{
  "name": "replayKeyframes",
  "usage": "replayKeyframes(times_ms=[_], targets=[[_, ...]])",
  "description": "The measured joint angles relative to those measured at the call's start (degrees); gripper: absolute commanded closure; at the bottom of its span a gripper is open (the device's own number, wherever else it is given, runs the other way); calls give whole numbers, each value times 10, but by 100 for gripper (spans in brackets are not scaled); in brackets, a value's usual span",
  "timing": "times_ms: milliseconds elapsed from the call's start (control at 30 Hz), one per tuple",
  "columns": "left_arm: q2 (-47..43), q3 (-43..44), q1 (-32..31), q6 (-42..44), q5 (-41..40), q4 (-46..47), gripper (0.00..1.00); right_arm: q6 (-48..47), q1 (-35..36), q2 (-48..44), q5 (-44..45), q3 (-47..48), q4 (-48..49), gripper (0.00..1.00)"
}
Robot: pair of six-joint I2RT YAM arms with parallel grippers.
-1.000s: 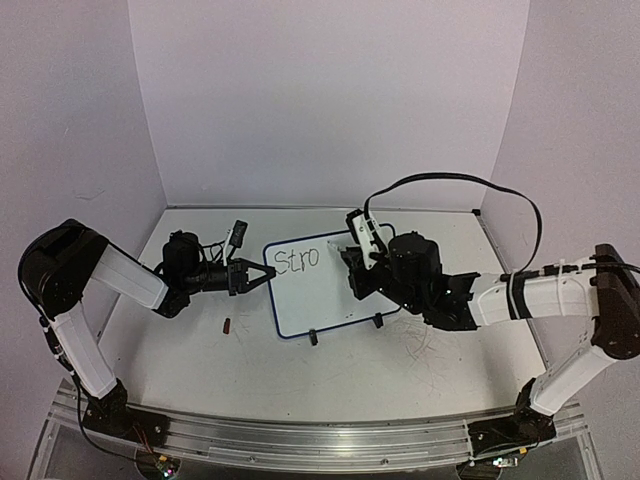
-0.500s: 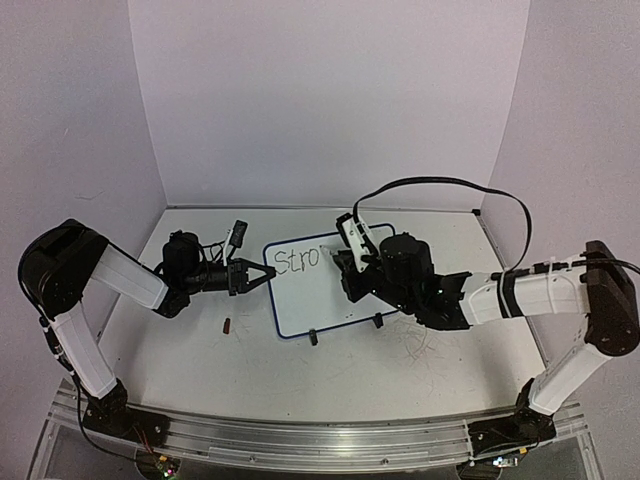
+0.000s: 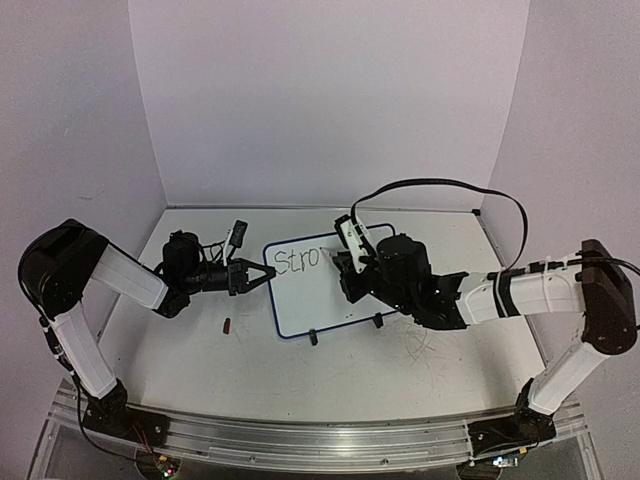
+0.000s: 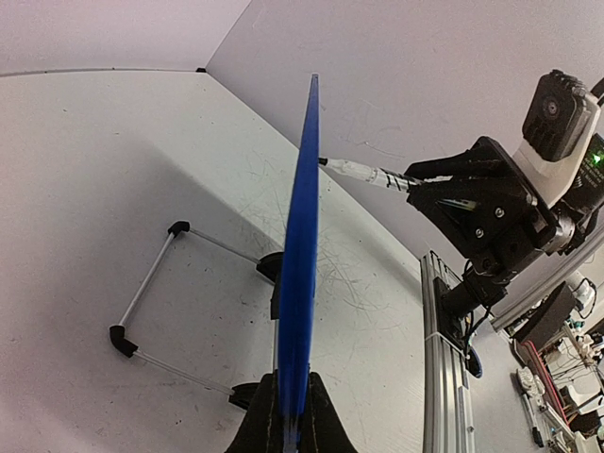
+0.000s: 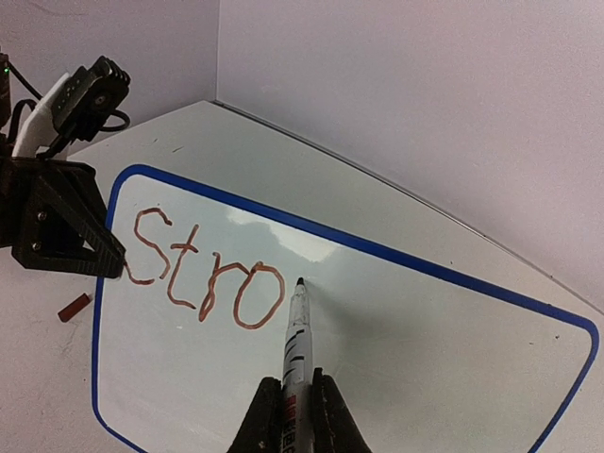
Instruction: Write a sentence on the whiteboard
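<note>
Blue-rimmed whiteboard (image 3: 312,298), left hand (image 3: 268,272) clamped on its edge; right hand (image 5: 291,404) grips a marker (image 5: 296,332), tip beside the letters (image 5: 203,276) "Stro".

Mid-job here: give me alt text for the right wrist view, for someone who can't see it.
The right gripper, shut on a marker, holds its tip at the whiteboard just right of the reddish letters "Stro". The left gripper clamps the board's edge at picture left; the rest of the board is blank.

Near tabletop (image 3: 350,385) lay open before the whiteboard (image 3: 315,300); the left arm (image 3: 130,280) and right arm (image 3: 520,295) blocked its sides.
</note>
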Motion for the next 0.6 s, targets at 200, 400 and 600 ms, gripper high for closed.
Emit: replayKeyframes(times_ms=[200,400,600], targets=[[0,0,0,0,0,-1,100,2,0,3,0,1,0,100],[-1,0,0,0,0,-1,100,7,0,3,1,1,-2,100],[-1,0,0,0,0,-2,100,13,2,3,2,1,-5,100]])
